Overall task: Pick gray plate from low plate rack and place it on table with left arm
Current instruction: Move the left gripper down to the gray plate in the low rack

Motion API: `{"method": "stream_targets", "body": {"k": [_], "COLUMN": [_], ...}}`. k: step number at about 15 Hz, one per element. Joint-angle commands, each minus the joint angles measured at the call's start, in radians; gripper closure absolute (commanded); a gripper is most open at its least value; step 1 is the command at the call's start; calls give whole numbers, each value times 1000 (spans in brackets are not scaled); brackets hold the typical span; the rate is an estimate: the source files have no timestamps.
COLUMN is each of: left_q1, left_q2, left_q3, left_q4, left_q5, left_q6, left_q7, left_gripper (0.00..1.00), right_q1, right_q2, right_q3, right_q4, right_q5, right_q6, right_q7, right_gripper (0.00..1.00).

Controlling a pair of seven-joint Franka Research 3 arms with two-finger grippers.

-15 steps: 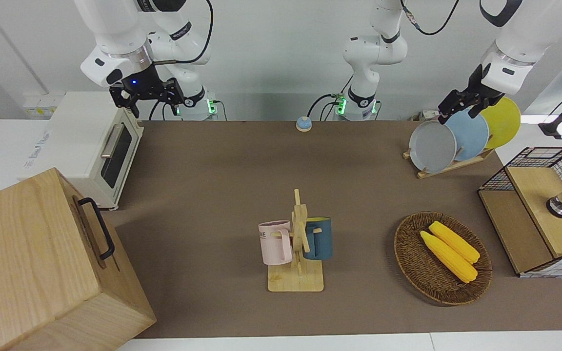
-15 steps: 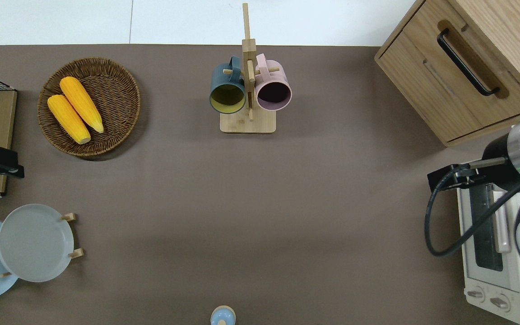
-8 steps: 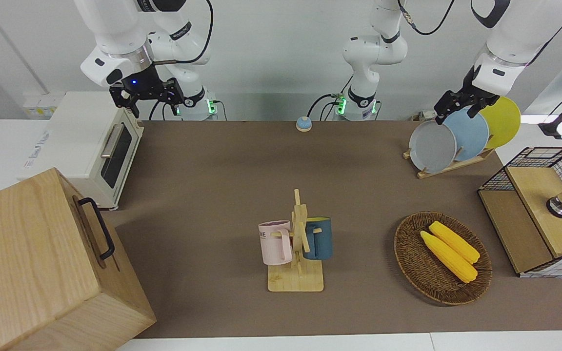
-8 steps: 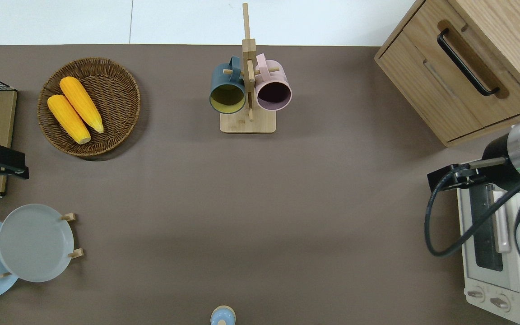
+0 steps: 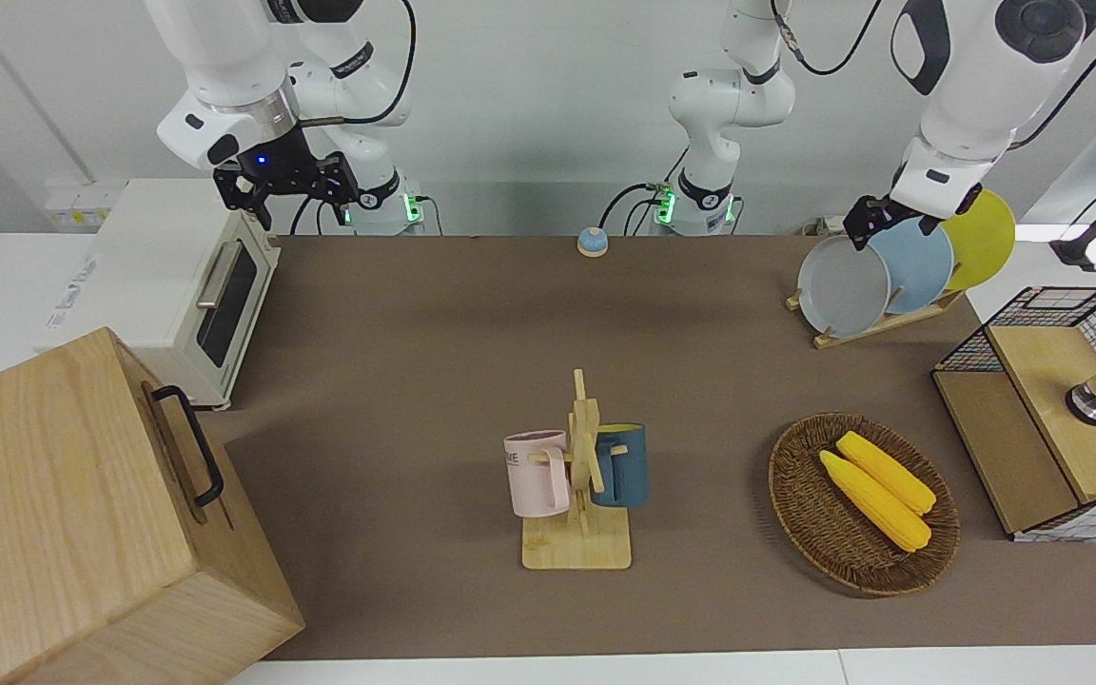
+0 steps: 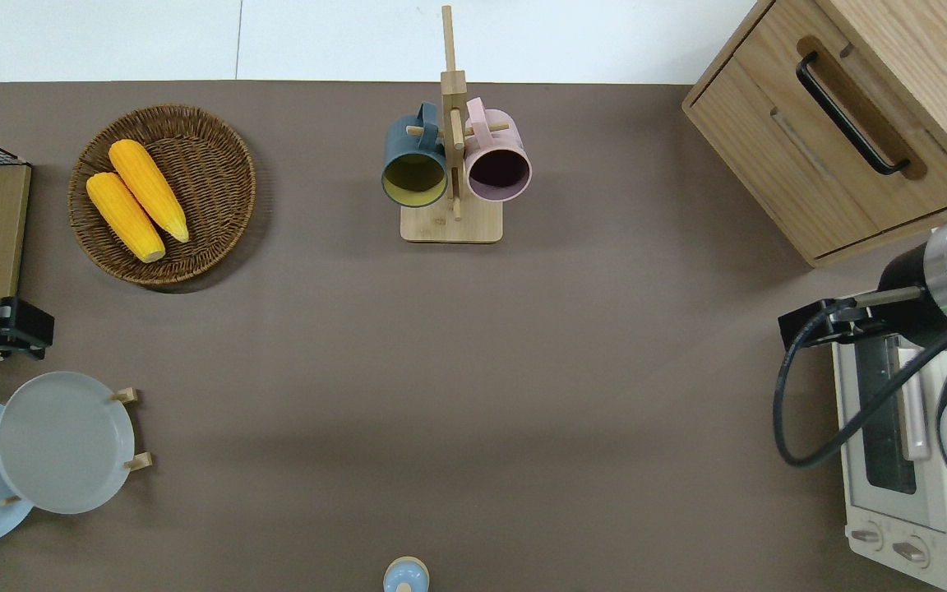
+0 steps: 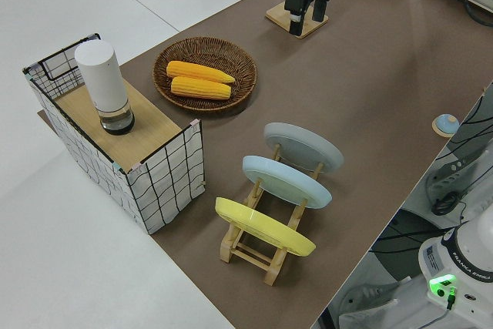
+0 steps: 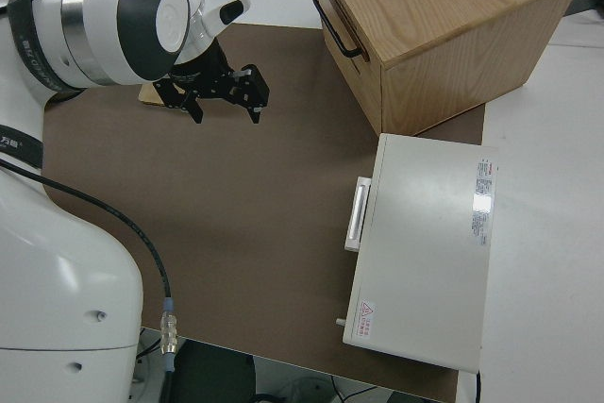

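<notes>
The gray plate (image 5: 843, 285) leans in the low plate rack (image 5: 876, 326) at the left arm's end of the table (image 5: 434, 362), in the slot toward the table's middle. It also shows in the overhead view (image 6: 62, 441) and the left side view (image 7: 303, 148). My left gripper (image 5: 860, 231) is open and empty in the air. In the overhead view it (image 6: 25, 333) is over the table beside the wire basket, just off the gray plate's rim; it also shows in the left side view (image 7: 306, 25). My right gripper (image 8: 225, 106) is open and parked.
A light blue plate (image 5: 914, 262) and a yellow plate (image 5: 981, 238) share the rack. A wire basket (image 5: 1047, 409) with a white cylinder stands at the table's end. There is also a wicker basket of corn (image 5: 862, 499), a mug stand (image 5: 581, 476), a wooden cabinet (image 5: 63, 514), a toaster oven (image 5: 177, 285) and a small bell (image 5: 592, 242).
My left gripper has moved toward the robots and toward the gray plate's top rim. The plates and the right arm have not moved.
</notes>
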State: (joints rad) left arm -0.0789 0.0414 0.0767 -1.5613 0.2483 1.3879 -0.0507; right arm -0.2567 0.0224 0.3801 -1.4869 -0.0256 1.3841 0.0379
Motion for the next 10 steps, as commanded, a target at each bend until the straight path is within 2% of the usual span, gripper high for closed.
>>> {"method": "stream_targets", "body": {"k": [1,4,10], "left_q1": [-22,-18,1], "left_q2": [-46,-49,-71], "left_q3": [3,3,20], "left_q4": [-132,-241,-428], "left_q5": [124,193,235], "left_q6": [14,45,200], "left_q7": [25,25,25], "left_gripper": [2,5,7], "right_q1": [-26,-26,-26], "right_q2": [-2,-2,-2], "right_q3": [23,23,23], "right_q4": [10,10,10], "right_q5": [-7,-7,-7], "right_q6": [-14,-14,-14], "right_q7": [13,13,13], "right_gripper": [17,17,17]}}
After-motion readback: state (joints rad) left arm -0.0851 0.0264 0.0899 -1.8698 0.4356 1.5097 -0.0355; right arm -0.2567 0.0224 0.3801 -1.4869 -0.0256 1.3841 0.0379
